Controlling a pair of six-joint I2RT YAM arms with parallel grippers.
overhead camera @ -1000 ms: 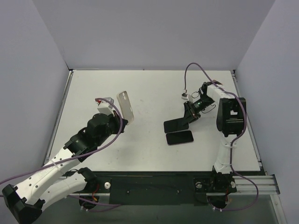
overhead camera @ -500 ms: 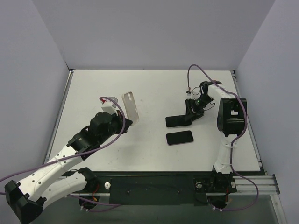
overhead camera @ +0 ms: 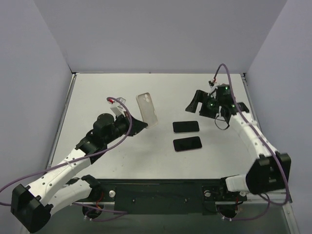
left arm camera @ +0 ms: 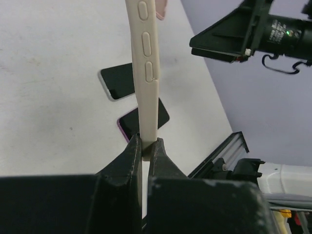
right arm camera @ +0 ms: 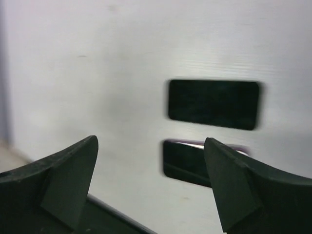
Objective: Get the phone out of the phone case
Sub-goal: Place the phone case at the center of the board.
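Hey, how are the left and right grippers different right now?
The left gripper is shut on the edge of the phone case; the right gripper is open and empty. The left gripper holds the case up above the table; the right gripper hovers beyond the two phones lying flat. Both are off the table.

The top external camera looks down from above and behind the arm bases, far enough to take in the whole table (overhead camera: 97, 97). The left wrist camera sits close behind the left gripper (left arm camera: 146, 144), facing the table's right edge. The right wrist camera looks down past the right gripper (right arm camera: 150, 141). All three share the far phone (overhead camera: 185, 126) and near phone (overhead camera: 187, 144).
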